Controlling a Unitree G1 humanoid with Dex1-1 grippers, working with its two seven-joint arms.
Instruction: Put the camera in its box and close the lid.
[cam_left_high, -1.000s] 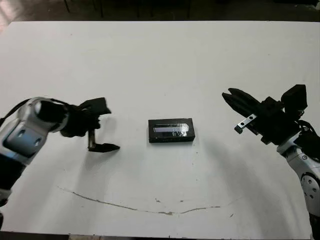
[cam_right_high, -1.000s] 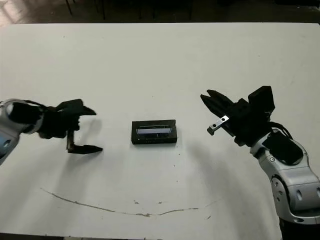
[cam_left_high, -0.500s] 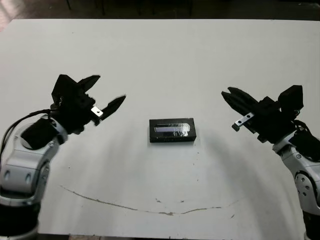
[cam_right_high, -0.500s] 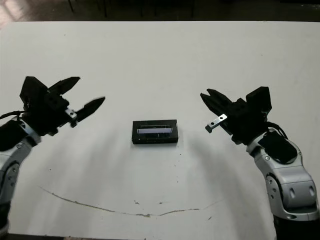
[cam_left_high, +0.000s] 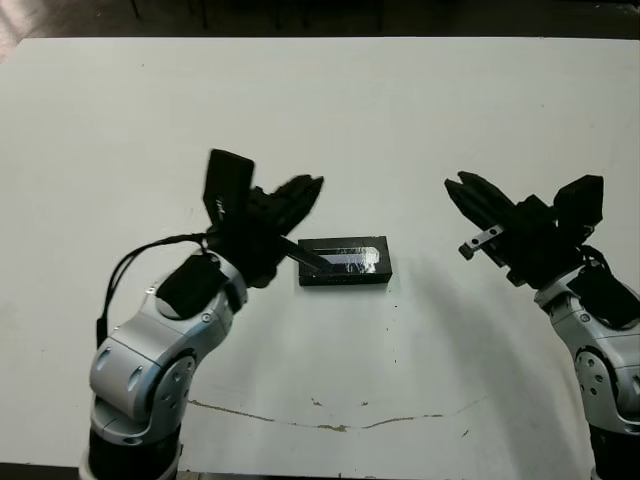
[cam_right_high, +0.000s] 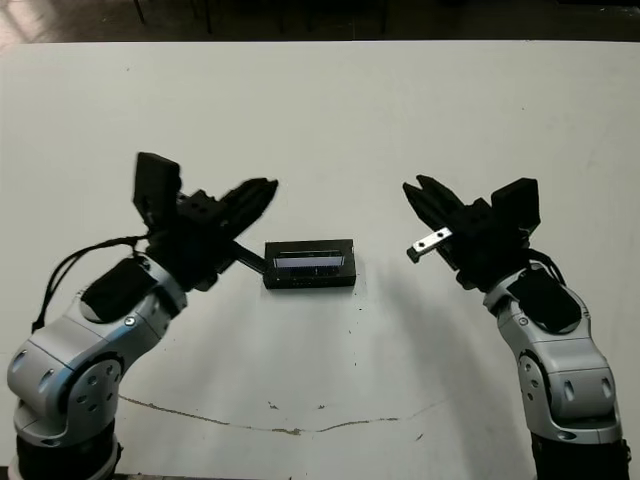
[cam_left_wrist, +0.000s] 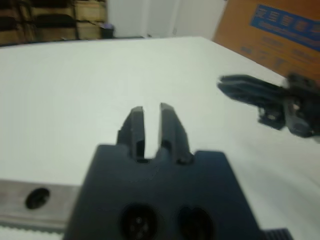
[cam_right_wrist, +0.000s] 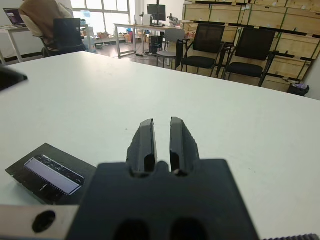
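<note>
Left gripper (cam_left_wrist: 151, 107) swung in from the far left of the table (cam_left_high: 400, 100) within the last second, now hanging just beside the left end of the box (cam_left_high: 340, 278). Fingers drawn almost together, only a narrow slit between them in the wrist view, nothing held. Impossible to tell from the head views whether any part of it touches the box.

Right gripper (cam_right_wrist: 161, 121) raised off the table well to the right of the box, pointed past it toward the far side of the table, in much the same spot as a second ago. Fingers likewise nearly closed and empty.

Box at the middle of the table, unmoved over that second, lying flat with its long side across the view. Lid (cam_left_high: 343, 257) on top, silvery strip facing up, edges seemingly in line with the black walls below.

No camera anywhere on the open table; by all appearances already inside, though not confirmable with the lid on.

Judging by this, task at or very near its end: packing done, lid seated. Left arm's fresh approach possibly for a last press on the lid or a nudge to square it, a guess only. Main risk now a sideways knock from that arm, enough to slide the light box or shift the lid.
</note>
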